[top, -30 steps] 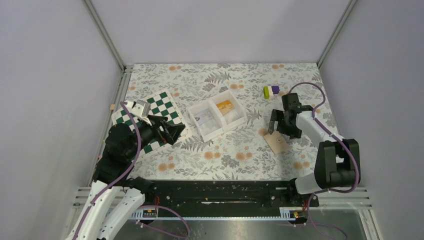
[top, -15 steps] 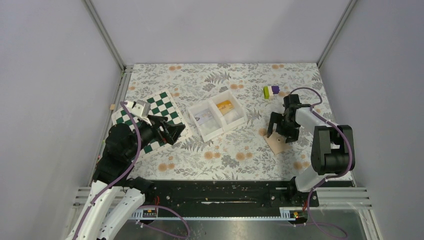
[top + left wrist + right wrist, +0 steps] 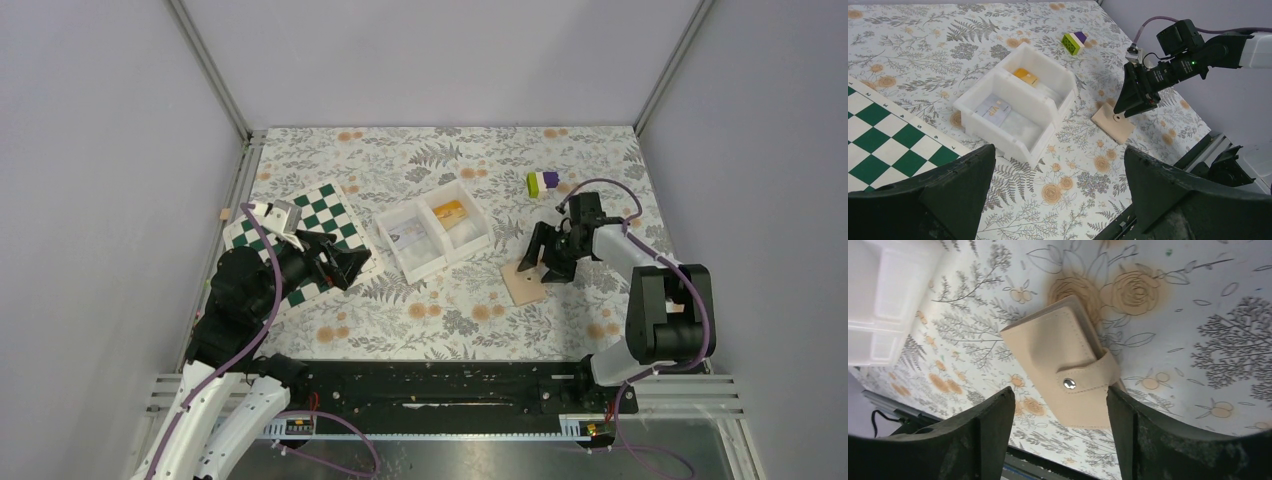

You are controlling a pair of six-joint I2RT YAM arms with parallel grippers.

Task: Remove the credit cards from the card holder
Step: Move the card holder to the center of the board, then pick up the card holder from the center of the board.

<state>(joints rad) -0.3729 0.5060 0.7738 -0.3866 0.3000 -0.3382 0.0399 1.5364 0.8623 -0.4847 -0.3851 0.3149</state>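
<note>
The card holder [image 3: 524, 283] [image 3: 1113, 124] [image 3: 1063, 370] lies shut on the floral table, tan side up, its strap fastened by a metal snap. My right gripper [image 3: 541, 268] [image 3: 1059, 392] is open and low over it. The jaws straddle the strap end, and the right-hand finger [image 3: 1128, 430] sits against the strap's edge. No credit cards show at the holder; its inside is hidden. My left gripper [image 3: 345, 265] [image 3: 1059, 150] is wide open and holds nothing, hovering by the chequered board, far from the holder.
A white two-compartment tray [image 3: 420, 222] [image 3: 983, 132] stands mid-table with a pale printed card in one bin and an orange one in the other. A green-and-purple block [image 3: 543, 182] [image 3: 1073, 42] lies behind the right arm. The chequered board [image 3: 318, 206] is at the left.
My right gripper has swung left and lower over the holder, and its jaws have narrowed. The holder has slid a little to the left. The left arm has not moved.
</note>
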